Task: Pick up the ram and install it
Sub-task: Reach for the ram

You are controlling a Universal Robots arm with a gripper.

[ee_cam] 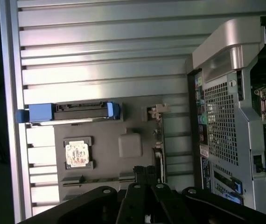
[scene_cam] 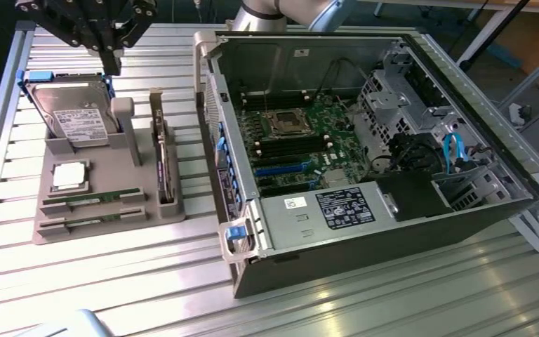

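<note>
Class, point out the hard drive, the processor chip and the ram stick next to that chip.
hard drive (scene_cam: 76, 121): exterior view, on its white label.
processor chip (scene_cam: 69, 175): exterior view, middle of its silver top.
ram stick (scene_cam: 92, 199): exterior view, midway along its green board.

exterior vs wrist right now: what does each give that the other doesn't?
Exterior: two ram sticks lying in the tray's slots, plus the case interior with motherboard, power supply and blue cable.
Wrist: a top-down look, with the case's perforated rear panel face-on; the tray's ram end is mostly hidden.
Both: tray, hard drive, processor, expansion card, and the gripper above the tray.
</note>
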